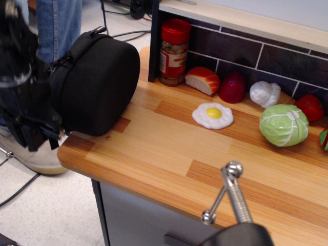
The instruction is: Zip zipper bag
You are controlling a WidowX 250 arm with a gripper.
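The zipper bag (97, 82) is a large black rounded fabric case standing on its edge at the left end of the wooden counter (169, 154). Its zippered rim faces left, towards the gripper. I see no lime-green pull tab and no red lining from here. My gripper (35, 134) is a dark, blurred mass just left of the bag, past the counter's left edge and low against the bag's left side. Its fingers are blurred against the black fabric, so I cannot tell whether they are open or shut, or whether they hold anything.
Toy foods sit along the back wall: a red-lidded jar (173, 51), a bread slice (202, 79), a fried egg (212, 115) and a cabbage (284, 124). A metal clamp handle (230, 197) rises at the front edge. A person's shoe (31, 154) is behind the gripper.
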